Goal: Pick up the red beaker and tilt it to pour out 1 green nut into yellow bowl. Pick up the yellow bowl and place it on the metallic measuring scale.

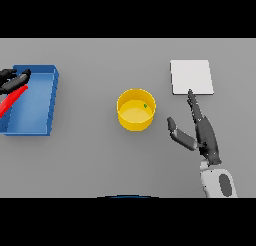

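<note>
So the green nut (145, 106) is already sitting in the yellow bowl (136, 110); the right hand (201, 132) is waiting beside it, fingers released; the metallic scale (192, 77) is waiting bare; the left hand (11, 81) is gripping the red beaker (12, 101) over the blue tray (52, 97).

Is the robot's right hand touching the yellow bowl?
Apart. In the head view, grey table shows between the right hand and the yellow bowl; the thumb nearest the bowl stops short of its rim.
</note>
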`<move>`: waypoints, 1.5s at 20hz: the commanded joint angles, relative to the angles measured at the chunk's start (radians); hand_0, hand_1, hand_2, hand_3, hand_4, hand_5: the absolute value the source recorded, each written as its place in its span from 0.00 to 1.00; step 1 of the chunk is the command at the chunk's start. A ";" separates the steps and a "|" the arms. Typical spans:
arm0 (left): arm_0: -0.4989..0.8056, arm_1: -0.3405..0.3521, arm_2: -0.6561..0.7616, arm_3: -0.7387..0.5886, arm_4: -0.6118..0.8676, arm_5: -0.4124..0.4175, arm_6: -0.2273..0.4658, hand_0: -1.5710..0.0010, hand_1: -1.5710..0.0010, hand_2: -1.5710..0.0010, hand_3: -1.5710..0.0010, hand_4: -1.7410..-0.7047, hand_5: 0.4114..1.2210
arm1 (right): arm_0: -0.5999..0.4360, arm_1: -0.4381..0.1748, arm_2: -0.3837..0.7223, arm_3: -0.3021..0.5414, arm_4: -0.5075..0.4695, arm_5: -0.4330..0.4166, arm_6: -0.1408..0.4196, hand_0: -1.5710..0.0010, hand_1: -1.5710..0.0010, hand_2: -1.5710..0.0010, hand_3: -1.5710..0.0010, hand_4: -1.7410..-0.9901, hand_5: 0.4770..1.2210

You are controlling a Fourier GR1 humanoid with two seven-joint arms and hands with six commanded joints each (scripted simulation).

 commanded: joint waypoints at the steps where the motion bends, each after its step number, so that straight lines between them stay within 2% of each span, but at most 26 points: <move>1: -0.016 -0.014 -0.004 0.015 -0.011 0.005 0.001 0.83 0.85 0.86 0.88 0.96 0.29 | -0.008 0.000 0.003 -0.006 0.002 0.001 0.002 1.00 1.00 1.00 1.00 0.78 0.29; 6: -0.032 -0.036 -0.003 0.054 -0.051 0.051 -0.032 0.95 0.95 0.95 0.96 1.00 0.30 | 0.012 0.001 0.012 -0.019 0.025 -0.011 0.010 1.00 1.00 1.00 1.00 0.75 0.27; 7: -0.033 -0.041 0.002 0.055 -0.052 0.066 -0.040 0.96 0.96 0.96 0.97 1.00 0.30 | 0.003 -0.008 0.009 -0.016 0.043 -0.022 0.038 1.00 1.00 1.00 1.00 0.75 0.26; 9: -0.013 -0.047 0.011 0.035 -0.045 0.089 -0.086 0.97 0.98 0.98 0.98 0.99 0.32 | -0.008 -0.024 0.040 -0.028 0.089 -0.011 0.043 1.00 1.00 1.00 1.00 0.79 0.29; 10: -0.023 -0.046 0.015 0.032 -0.045 0.095 -0.081 0.98 0.98 0.98 0.98 0.99 0.33 | -0.025 -0.044 0.046 -0.016 0.093 0.014 0.035 1.00 1.00 1.00 1.00 0.81 0.30; 12: -0.021 -0.041 0.016 0.034 -0.050 0.104 -0.081 0.99 0.99 0.99 0.99 1.00 0.34 | -0.061 -0.105 0.075 -0.012 0.129 0.073 0.017 1.00 1.00 1.00 1.00 0.78 0.34; 15: -0.016 -0.046 0.021 0.019 -0.040 0.108 -0.101 0.99 0.99 0.99 0.99 0.99 0.32 | -0.169 -0.208 0.146 0.009 0.258 0.151 0.080 1.00 1.00 1.00 1.00 0.71 0.31; 17: -0.015 -0.045 0.027 0.025 -0.029 0.096 -0.107 1.00 1.00 1.00 1.00 0.99 0.31 | -0.246 -0.262 0.214 0.035 0.358 0.199 0.084 1.00 1.00 1.00 1.00 0.69 0.30; 18: -0.027 -0.051 0.024 0.028 -0.032 0.097 -0.094 1.00 1.00 1.00 1.00 0.99 0.31 | -0.288 -0.289 0.248 0.048 0.403 0.220 0.059 1.00 1.00 1.00 1.00 0.69 0.30; 19: -0.016 -0.049 0.023 0.031 -0.033 0.094 -0.110 1.00 1.00 1.00 1.00 0.99 0.32 | -0.318 -0.309 0.284 0.066 0.447 0.236 0.034 1.00 1.00 1.00 1.00 0.68 0.30; 20: -0.019 -0.047 0.024 0.036 -0.031 0.085 -0.111 1.00 1.00 1.00 1.00 0.99 0.32 | -0.364 -0.314 0.318 0.087 0.489 0.250 0.033 1.00 1.00 1.00 1.00 0.68 0.30; 23: -0.014 -0.062 0.018 0.027 -0.030 0.094 -0.113 1.00 1.00 1.00 1.00 0.99 0.33 | -0.457 -0.352 0.385 0.136 0.547 0.328 -0.007 1.00 1.00 1.00 1.00 0.70 0.31; 28: -0.002 -0.050 0.033 0.032 -0.012 0.079 -0.127 1.00 1.00 1.00 1.00 0.98 0.34 | -0.580 -0.357 0.473 0.247 0.611 0.407 -0.057 1.00 1.00 1.00 1.00 0.70 0.31; 29: 0.000 -0.047 0.031 0.016 -0.012 0.084 -0.124 1.00 1.00 1.00 1.00 0.98 0.34 | -0.588 -0.350 0.492 0.262 0.626 0.423 -0.039 1.00 1.00 1.00 1.00 0.69 0.31; 30: 0.006 -0.039 0.035 0.010 -0.008 0.081 -0.133 1.00 1.00 1.00 1.00 0.98 0.34 | -0.615 -0.351 0.509 0.292 0.646 0.425 -0.048 1.00 1.00 1.00 1.00 0.69 0.30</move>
